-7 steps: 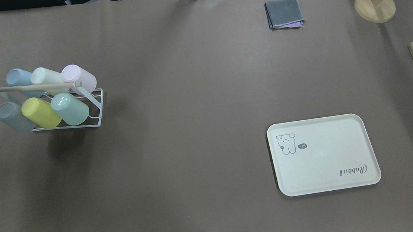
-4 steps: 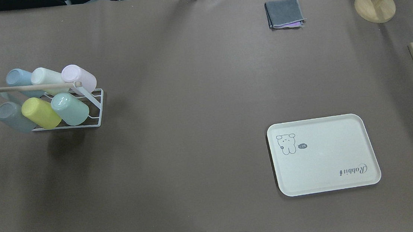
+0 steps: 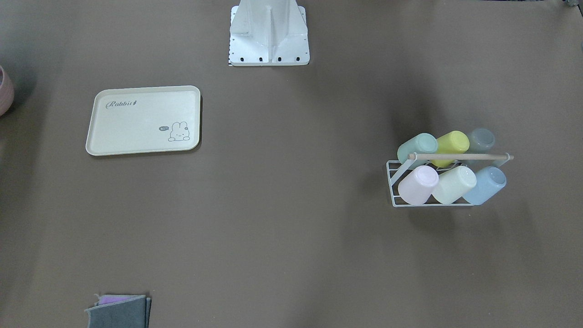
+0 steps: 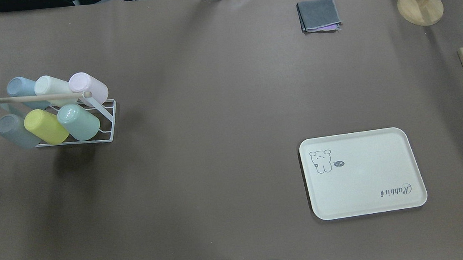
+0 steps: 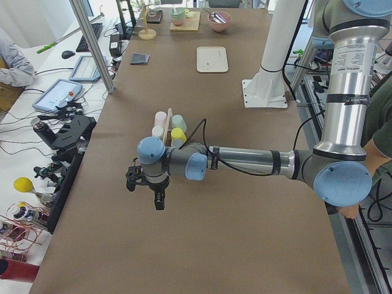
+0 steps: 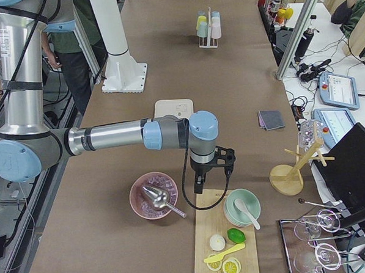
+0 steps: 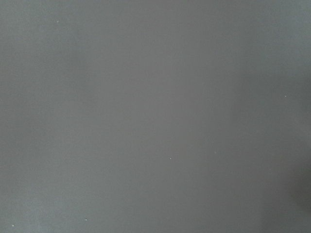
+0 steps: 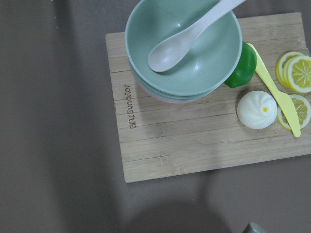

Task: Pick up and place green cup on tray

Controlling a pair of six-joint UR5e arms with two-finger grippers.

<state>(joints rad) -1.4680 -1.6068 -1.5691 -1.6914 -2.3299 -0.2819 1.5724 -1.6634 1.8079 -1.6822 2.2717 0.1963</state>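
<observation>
- Perched on a white wire rack on the robot's left half of the surface: the green cup, tilted with its base up, at the end of the robot-side row nearest the surface's middle.
- Just beside it in that row, a yellow-lime cup, then a grey cup; in the far row, by a wooden rod, blue, cream and lilac ones.
- Well apart from the rack, on the robot's right half: the tray, lying flat, with a bunny drawing and "Rabbit" script on its face.
- Left pincer: seen only from the left-end camera, pointing down above bare surface, on the camera's side of the rack; cannot tell whether apart or together.
- Left wrist view: filled with plain brown surface.
- Right pincer: seen only from the right-end camera, pointing down by the edge of a wooden board, between a pink bowl and stacked green bowls; cannot tell whether apart or together.
</observation>
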